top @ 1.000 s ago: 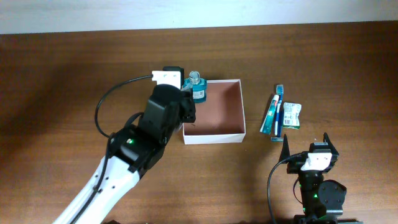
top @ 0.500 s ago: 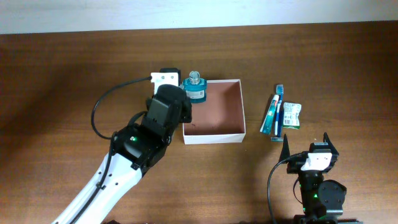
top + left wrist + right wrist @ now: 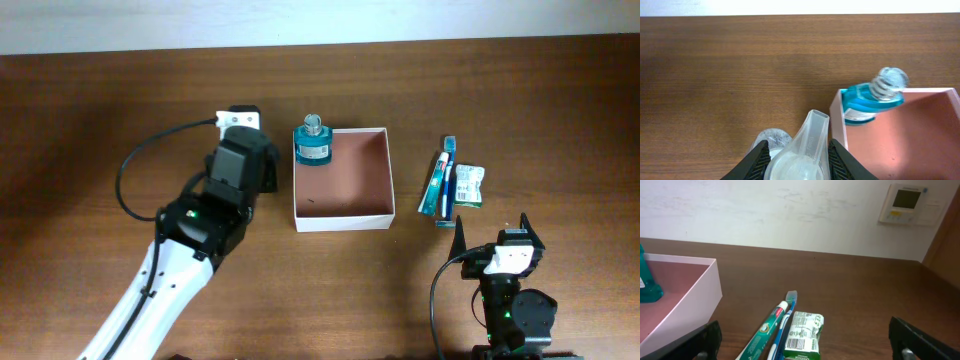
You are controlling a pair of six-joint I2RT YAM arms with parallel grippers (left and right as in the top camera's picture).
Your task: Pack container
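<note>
Container [image 3: 343, 215], a shallow square box with thin white walls and a reddish-brown floor, sits open-topped near the middle of a dark wooden table [image 3: 100, 120], between the two robot arms' working areas. A teal bottle [image 3: 313, 146] with a clear ribbed cap stands upright at the box's far left corner, its body overlapping the rim; the right wrist view shows part of it inside against the floor, while the rest of the floor is bare. Just left of the box, the left gripper [image 3: 797, 145] hangs over the wood, apart from the white wall, its black fingers [image 3: 759, 161] pinching a clear plastic item [image 3: 812, 125] that fills the gap between them; what the item is cannot be told. To the right of the box, well apart from it, a toothpaste tube [image 3: 436, 186], a blue toothbrush [image 3: 449, 165] and a small green packet [image 3: 468, 185] lie side by side, the brush between the other two. Nearer the table's front edge, the right gripper [image 3: 497, 232] stands with its jaws spread wide and nothing between them, pointed towards those three toiletries.
</note>
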